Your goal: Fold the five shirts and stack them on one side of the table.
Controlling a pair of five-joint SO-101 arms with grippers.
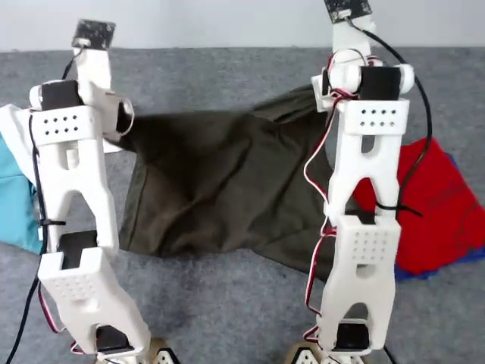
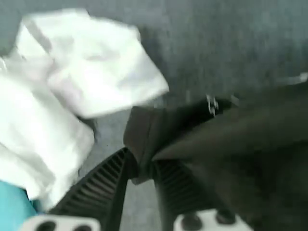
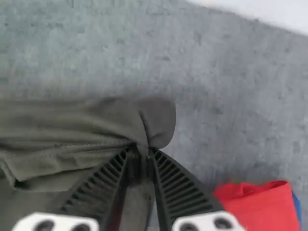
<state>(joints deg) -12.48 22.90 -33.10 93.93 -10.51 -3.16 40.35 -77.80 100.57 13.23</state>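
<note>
While both arms stand over the grey felt-like table covering, the dark olive-green cloth shirt lies spread and rumpled across the middle of the table, spanning the space between them. The white left arm stands along the shirt's left edge, and the white right arm crosses over its right part. A bright red cloth shirt lies bunched just beside the olive shirt on the right side, partly behind the right arm, with a strip of blue fabric showing under its near edge. On the left side a teal cloth shirt lies at the table's edge, and a crumpled white cloth shirt lies against it, just beside the olive shirt's left far corner. The left gripper is clamped on that corner: a dark fold of the olive cloth is pinched between its black ribbed fingers, close to the white shirt. The right gripper is clamped on the olive shirt's right far corner, a small flap of cloth bulging out past its black ribbed fingers, above bare grey covering, with the red shirt near.
</note>
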